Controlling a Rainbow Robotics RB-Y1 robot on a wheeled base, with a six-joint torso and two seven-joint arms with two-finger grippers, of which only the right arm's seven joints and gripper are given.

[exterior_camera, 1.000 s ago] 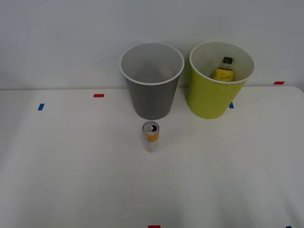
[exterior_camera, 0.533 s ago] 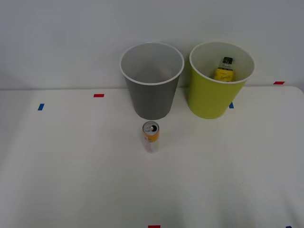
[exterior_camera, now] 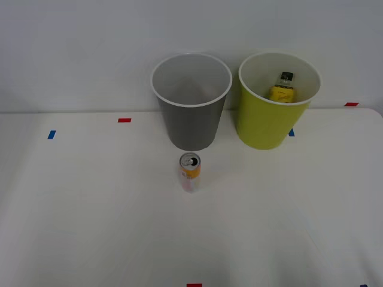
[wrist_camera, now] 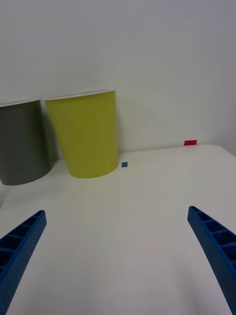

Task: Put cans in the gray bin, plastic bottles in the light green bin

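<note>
A small can (exterior_camera: 190, 172) with an orange-yellow band and a silver top stands upright on the white table, just in front of the gray bin (exterior_camera: 191, 107). Beside that bin, to its right, stands the light green bin (exterior_camera: 272, 116), and a yellow-labelled plastic bottle (exterior_camera: 283, 87) with a black cap lies inside it. In the right wrist view my right gripper (wrist_camera: 118, 258) is open, its blue ribbed fingers (wrist_camera: 22, 243) wide apart with nothing between them. It hovers low over the table, facing the light green bin (wrist_camera: 88, 133) and the gray bin (wrist_camera: 22, 142).
Small red tape marks (exterior_camera: 124, 120) and blue tape marks (exterior_camera: 51, 134) dot the white table (exterior_camera: 90, 209). A pale wall rises right behind both bins.
</note>
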